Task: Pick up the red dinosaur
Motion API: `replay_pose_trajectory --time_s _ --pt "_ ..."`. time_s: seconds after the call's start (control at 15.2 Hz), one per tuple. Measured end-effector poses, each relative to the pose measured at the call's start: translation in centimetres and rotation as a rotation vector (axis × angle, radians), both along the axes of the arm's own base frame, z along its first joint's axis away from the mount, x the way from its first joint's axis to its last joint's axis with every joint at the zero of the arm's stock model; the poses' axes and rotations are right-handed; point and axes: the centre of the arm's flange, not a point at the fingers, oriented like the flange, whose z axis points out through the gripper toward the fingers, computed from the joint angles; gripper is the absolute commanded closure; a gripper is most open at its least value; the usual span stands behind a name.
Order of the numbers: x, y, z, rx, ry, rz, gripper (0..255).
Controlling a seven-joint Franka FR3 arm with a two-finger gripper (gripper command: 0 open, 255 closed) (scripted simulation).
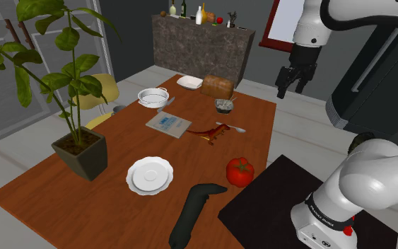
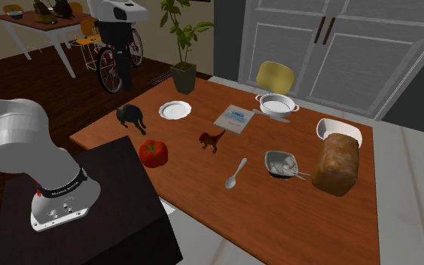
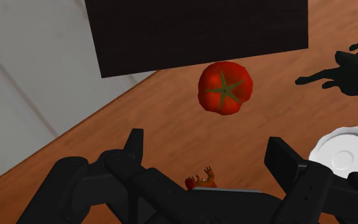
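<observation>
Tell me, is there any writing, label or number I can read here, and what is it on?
No text here can be read outright.
Black band round the arm's base: white lettering, too small to read.
Flat card: bluish print, too blurred to read.
Bottles on the far counter: any labels are too small to tell.

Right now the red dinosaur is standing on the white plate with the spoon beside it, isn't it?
Not quite. The red dinosaur stands on the bare wooden table, not on the white plate, which lies apart from it. The spoon is beside it, as you said. The shoulder view shows this.
</observation>
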Motion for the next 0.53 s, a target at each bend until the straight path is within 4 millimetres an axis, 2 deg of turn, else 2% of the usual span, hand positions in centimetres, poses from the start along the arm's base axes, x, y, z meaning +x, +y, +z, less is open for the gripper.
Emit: replay_pose_trajectory --time_s 0.13,0.53 --pt "0.4 0.0 -0.3 0.000 0.003 -0.001 0" --pt "5.8 0.3 -5.6 -0.001 0.041 -0.016 0"
